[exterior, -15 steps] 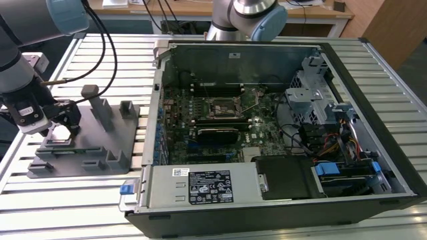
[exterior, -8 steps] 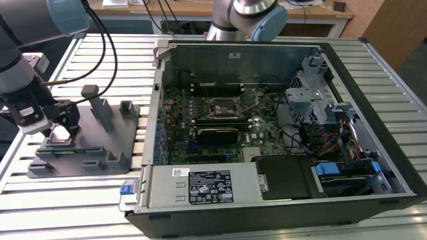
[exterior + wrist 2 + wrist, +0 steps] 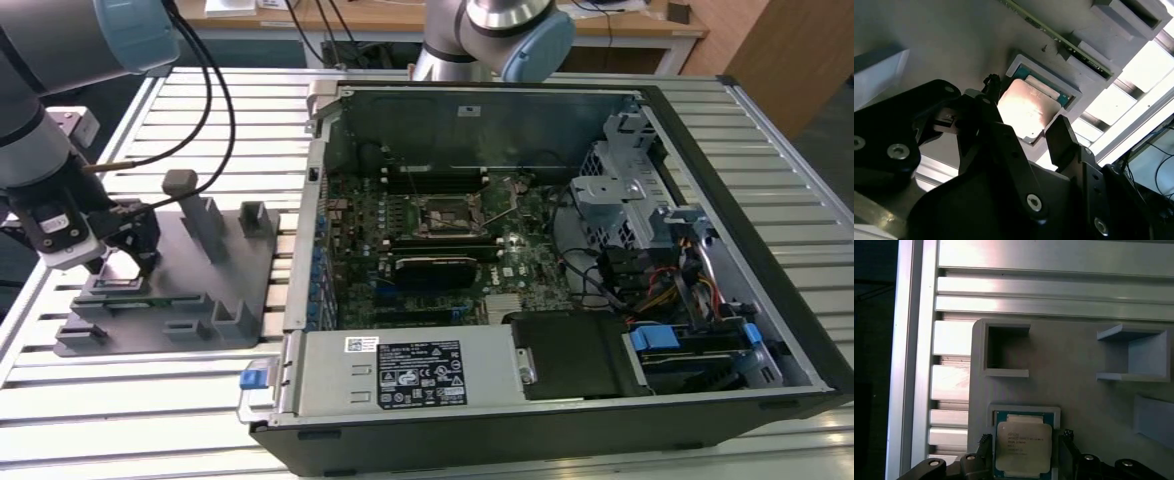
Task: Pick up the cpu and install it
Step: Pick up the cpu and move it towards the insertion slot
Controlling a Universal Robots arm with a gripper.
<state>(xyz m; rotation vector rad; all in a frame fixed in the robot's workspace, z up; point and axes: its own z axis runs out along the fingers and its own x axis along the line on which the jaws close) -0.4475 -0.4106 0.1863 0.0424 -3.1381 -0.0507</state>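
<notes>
**Grasp approach:** the gripper (image 3: 1026,105) straddles the cpu (image 3: 1023,449), which lies in its pocket on the grey fixture (image 3: 174,320).
The fingers (image 3: 1070,441) stand open, one on each side of the chip with a gap at both edges, holding nothing. A sound grasp probably needs them centred, so both meet opposite edges together, and low enough to catch the thin rim.

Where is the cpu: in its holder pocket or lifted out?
In. The cpu lies flat in the framed pocket of the grey fixture, the open gripper straddling it.
</notes>
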